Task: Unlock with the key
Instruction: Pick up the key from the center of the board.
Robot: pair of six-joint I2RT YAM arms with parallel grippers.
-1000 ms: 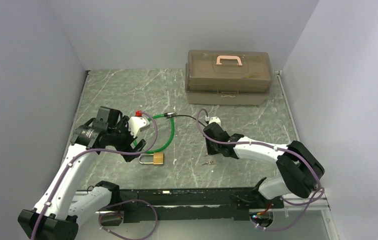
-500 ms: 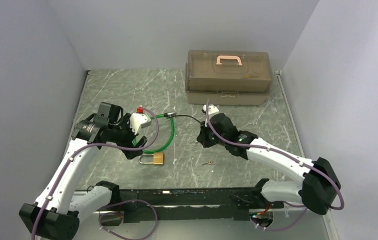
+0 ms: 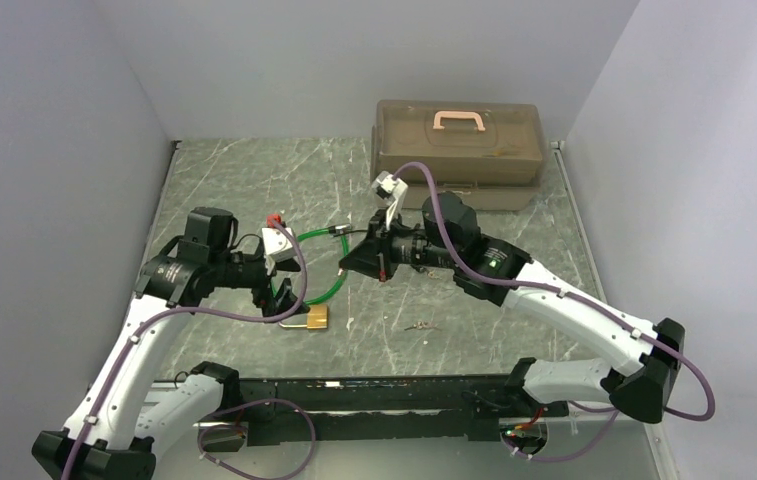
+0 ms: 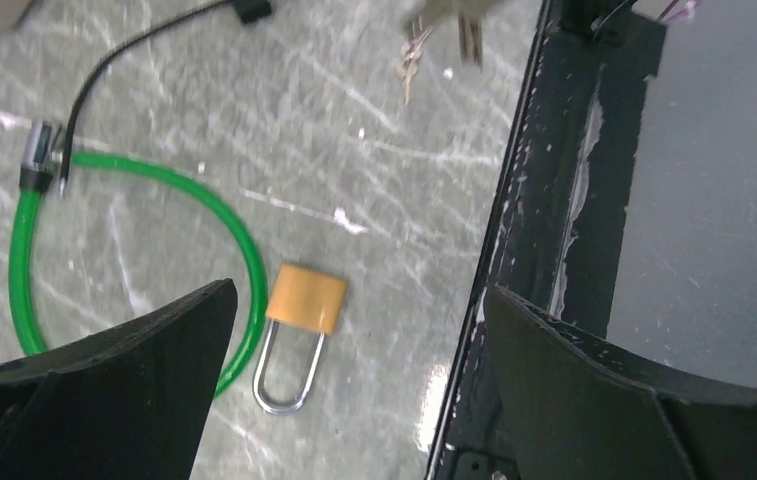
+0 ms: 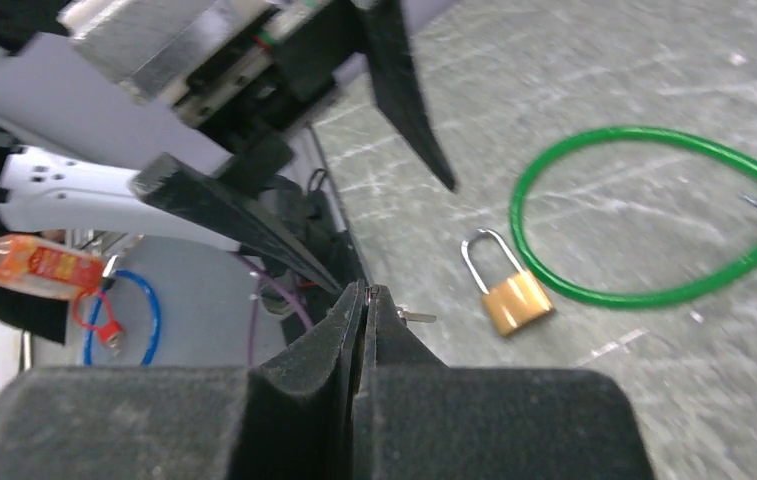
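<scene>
The brass padlock point(image 3: 316, 318) point(image 4: 304, 298) point(image 5: 517, 302) lies flat near the table's front edge, its silver shackle closed, beside a green cable loop point(image 3: 329, 293) point(image 4: 184, 192) point(image 5: 654, 298). My left gripper point(image 3: 282, 300) point(image 4: 359, 290) hangs wide open well above it, fingers on either side, touching nothing. My right gripper point(image 3: 346, 268) point(image 5: 367, 290) is raised right of the loop, pointing at the left gripper. It is shut on the key point(image 5: 419, 317), whose thin silver blade juts out by the fingertip. A little bunch of like keys point(image 3: 417, 326) point(image 4: 411, 62) lies on the table to the padlock's right.
A brown toolbox point(image 3: 457, 155) with a pink handle stands at the back right. A black rail point(image 3: 374, 385) point(image 4: 544, 200) runs along the front edge, close to the padlock. A thin black cable point(image 4: 124, 55) joins the green loop's end. Grey walls close three sides.
My right arm has lifted from above the bunch of keys and swung left toward the padlock, staying shut. My left gripper has risen over the padlock, still open.
</scene>
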